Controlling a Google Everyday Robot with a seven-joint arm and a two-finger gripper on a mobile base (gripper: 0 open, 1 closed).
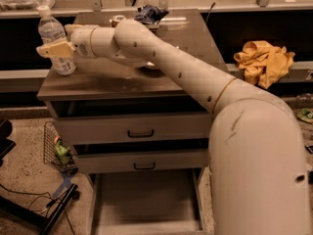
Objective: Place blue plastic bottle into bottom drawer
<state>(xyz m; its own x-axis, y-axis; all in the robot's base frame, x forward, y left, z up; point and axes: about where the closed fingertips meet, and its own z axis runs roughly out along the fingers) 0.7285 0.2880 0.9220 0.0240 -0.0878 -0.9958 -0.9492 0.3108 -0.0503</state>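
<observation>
The blue plastic bottle (53, 33), clear with a white cap and pale label, stands upright at the left front corner of the cabinet top (122, 80). My gripper (53, 40) is at the bottle, reached in from the right. It is open, with one yellowish finger (51, 49) across the bottle's front and the other behind it. The bottom drawer (146, 199) is pulled out below the cabinet, and its flat floor is bare.
The two upper drawers (139, 129) with black handles are slightly ajar. A can (117, 19) and a dark crumpled bag (149, 13) sit at the back of the top. A yellow cloth (264, 60) lies to the right. A wire basket (56, 148) and cables are on the floor at the left.
</observation>
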